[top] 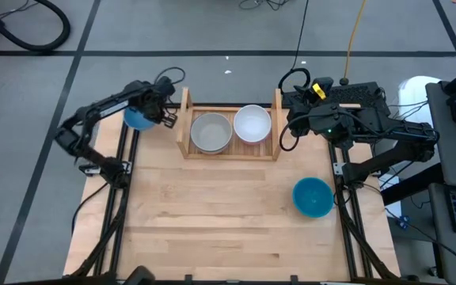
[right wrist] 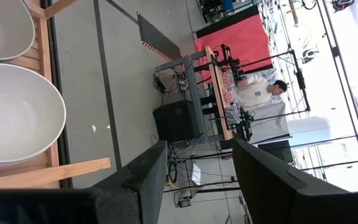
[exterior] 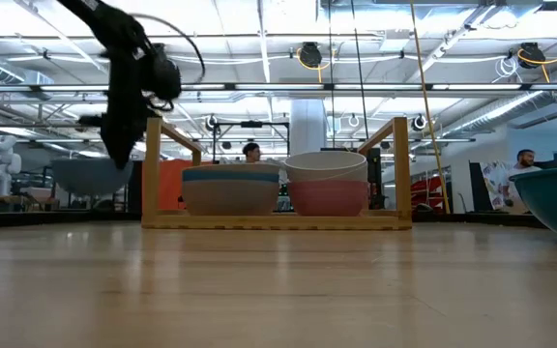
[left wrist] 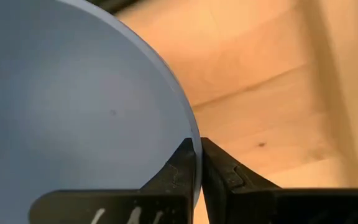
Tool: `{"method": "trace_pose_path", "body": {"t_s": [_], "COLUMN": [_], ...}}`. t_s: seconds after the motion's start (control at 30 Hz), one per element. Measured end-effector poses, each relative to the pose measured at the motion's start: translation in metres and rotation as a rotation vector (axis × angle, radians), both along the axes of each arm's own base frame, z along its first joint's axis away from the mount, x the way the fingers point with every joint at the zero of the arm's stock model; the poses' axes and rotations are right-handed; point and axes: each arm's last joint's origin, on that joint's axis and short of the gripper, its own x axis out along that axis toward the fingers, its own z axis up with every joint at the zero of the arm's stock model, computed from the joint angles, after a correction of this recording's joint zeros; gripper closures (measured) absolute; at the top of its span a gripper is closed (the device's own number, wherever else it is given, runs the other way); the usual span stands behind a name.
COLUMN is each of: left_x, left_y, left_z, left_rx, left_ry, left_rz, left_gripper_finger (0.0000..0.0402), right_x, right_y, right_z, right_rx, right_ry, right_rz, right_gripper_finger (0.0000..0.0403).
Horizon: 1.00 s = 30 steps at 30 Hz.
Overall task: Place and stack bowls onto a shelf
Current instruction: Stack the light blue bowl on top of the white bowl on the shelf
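Note:
My left gripper (top: 153, 116) is shut on a blue bowl (top: 138, 118), held above the table's far left corner, just left of the shelf (top: 228, 153). In the low view the blue bowl (exterior: 90, 175) hangs clear of the table. The shelf holds two stacks. The left stack has a grey bowl (top: 210, 132) on top. The right stack is a white bowl (top: 252, 123) on a pink bowl (exterior: 327, 198). A teal bowl (top: 313, 196) stands on its base on the table at the right. My right gripper (right wrist: 197, 180) is open and empty, just right of the shelf's right board (top: 277, 111). My left gripper holds the blue bowl by its rim (left wrist: 193, 140), on the side toward the shelf. One finger (left wrist: 176, 174) is inside the bowl and the other (left wrist: 225, 174) is outside. The fingers come from above. The bowl hangs roughly level, open side up, clear of the table.
The shelf's two upright boards (exterior: 151, 169) (exterior: 401, 169) rise above the stacked bowls. Bare tabletop (top: 212, 222) lies in front of the shelf. People stand in the room beyond the table (exterior: 250, 152).

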Motion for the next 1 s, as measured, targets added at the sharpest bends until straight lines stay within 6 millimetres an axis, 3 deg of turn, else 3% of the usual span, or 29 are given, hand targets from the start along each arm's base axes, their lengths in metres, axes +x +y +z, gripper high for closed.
{"method": "trace_pose_path", "body": {"t_s": [0.3, 0.5, 0.63, 0.73, 0.87, 1.0], "left_x": [-0.028, -0.027, -0.016, -0.001, 0.026, 0.062], "left_y": [-0.049, -0.077, -0.089, -0.094, -0.094, -0.091], "left_z": [0.087, 0.149, 0.194, 0.215, 0.23, 0.233], "left_rx": [0.219, 0.382, 0.511, 0.563, 0.585, 0.576], "left_ry": [-0.185, -0.301, -0.435, -0.477, -0.486, -0.484], "left_rz": [0.019, -0.072, -0.147, -0.217, -0.321, -0.431], "left_gripper_finger": [0.0391, 0.0391, 0.0391, 0.0391, 0.0391, 0.0391], "right_x": [0.0, 0.0, 0.0, -0.002, -0.013, -0.027], "right_y": [0.0, 0.0, 0.0, 0.0, -0.001, -0.001], "right_z": [0.0, 0.0, 0.0, 0.003, 0.009, 0.016], "right_rx": [0.0, 0.001, 0.001, 0.008, 0.039, 0.062], "right_ry": [0.0, -0.001, -0.004, -0.042, -0.135, -0.216], "right_rz": [0.0, -0.001, -0.001, -0.01, -0.025, -0.034], "right_gripper_finger": [0.0227, 0.0227, 0.0227, 0.0227, 0.0227, 0.0227]}}
